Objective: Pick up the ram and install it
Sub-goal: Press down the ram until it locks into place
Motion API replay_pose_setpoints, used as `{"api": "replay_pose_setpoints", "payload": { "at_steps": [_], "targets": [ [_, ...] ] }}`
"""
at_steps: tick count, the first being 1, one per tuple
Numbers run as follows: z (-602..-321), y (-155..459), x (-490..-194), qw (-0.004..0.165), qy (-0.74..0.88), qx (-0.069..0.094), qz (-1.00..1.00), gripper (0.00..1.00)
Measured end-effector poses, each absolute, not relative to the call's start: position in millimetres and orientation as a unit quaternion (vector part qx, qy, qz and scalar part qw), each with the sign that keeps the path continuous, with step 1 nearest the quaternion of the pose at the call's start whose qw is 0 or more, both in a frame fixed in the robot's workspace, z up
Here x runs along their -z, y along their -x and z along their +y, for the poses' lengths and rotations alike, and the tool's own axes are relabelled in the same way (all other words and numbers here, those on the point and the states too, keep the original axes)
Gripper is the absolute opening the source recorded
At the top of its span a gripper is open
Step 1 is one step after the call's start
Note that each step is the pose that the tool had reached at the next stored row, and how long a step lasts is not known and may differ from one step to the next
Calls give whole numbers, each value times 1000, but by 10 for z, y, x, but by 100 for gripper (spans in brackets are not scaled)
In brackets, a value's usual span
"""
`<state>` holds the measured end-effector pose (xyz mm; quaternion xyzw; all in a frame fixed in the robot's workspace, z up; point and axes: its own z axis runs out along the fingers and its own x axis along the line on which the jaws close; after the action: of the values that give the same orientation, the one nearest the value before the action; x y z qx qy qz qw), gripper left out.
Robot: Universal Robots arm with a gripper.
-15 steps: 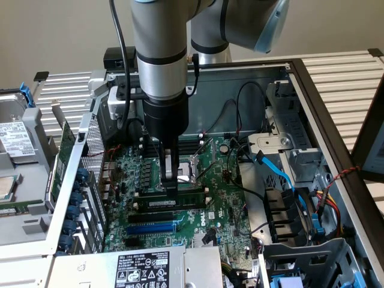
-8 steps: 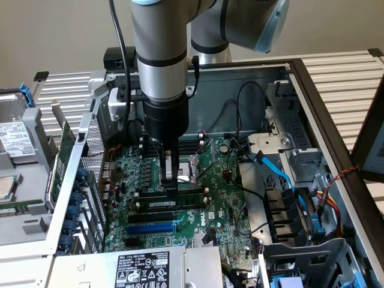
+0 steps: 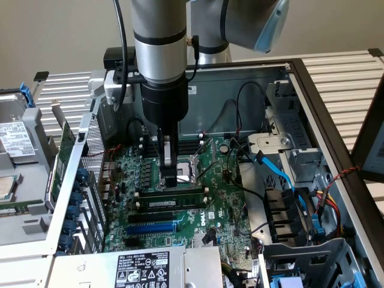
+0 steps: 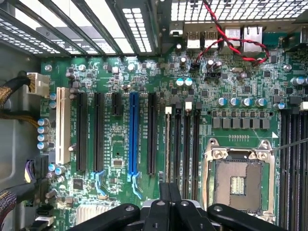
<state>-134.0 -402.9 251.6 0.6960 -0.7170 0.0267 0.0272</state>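
The jaws (image 3: 171,179) are pressed together, tips in the air above the ram (image 3: 173,193), which sits seated in a memory slot on the green motherboard (image 3: 225,204), directly beneath them.

1. You've got open top access: the case (image 3: 336,129) lies on its side w/ panel off, so straight down onto the motherboard (image 3: 225,207) is free.
2. On the exterior view's left, an upright green card (image 3: 65,153) and the perforated rear wall (image 3: 90,180) block sideways entry.
3. On the exterior view's right, the drive cage (image 3: 288,156), blue cables (image 3: 279,174) and black wires (image 3: 252,198) crowd that edge.
4. Near side: the PSU (image 3: 144,267) stands above board level.
5. The gripper (image 3: 171,180), fingers together, sits just over the ram (image 3: 174,197) in its slot, CPU socket (image 4: 238,183) just beside; the gap is tight.
6. Red-black twisted wires (image 4: 231,41) hang near the rear ports.
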Motion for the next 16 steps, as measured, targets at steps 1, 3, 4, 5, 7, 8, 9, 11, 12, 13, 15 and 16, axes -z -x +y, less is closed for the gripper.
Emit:
{"api": "replay_pose_setpoints", "payload": {
  "at_steps": [1, 3, 4, 5, 7, 8, 9, 11, 12, 13, 15, 16],
  "targets": [
    [-4029, 1340, -2515, 27, -696, -27, -717, 11],
    [-4029, 1340, -2516, 27, -696, -27, -717, 11],
    [-4029, 1340, -2516, 27, -696, -27, -717, 11],
    [-4029, 1340, -2516, 27, -696, -27, -717, 11],
    [-4028, 1340, -2517, 27, -696, -27, -717, 11],
    [-4028, 1340, -2518, 27, -695, -27, -718, 11],
    [-4028, 1341, -2518, 28, -692, -27, -721, 11],
    [-4028, 1340, -2516, 28, -681, -26, -731, 11],
    [-4028, 1340, -2516, 28, -675, -26, -737, 11],
    [-4028, 1340, -2515, 28, -669, -26, -743, 11],
    [-4028, 1340, -2515, 29, -656, -25, -753, 11],
    [-4028, 1340, -2514, 29, -650, -25, -759, 11]
  ]
}}
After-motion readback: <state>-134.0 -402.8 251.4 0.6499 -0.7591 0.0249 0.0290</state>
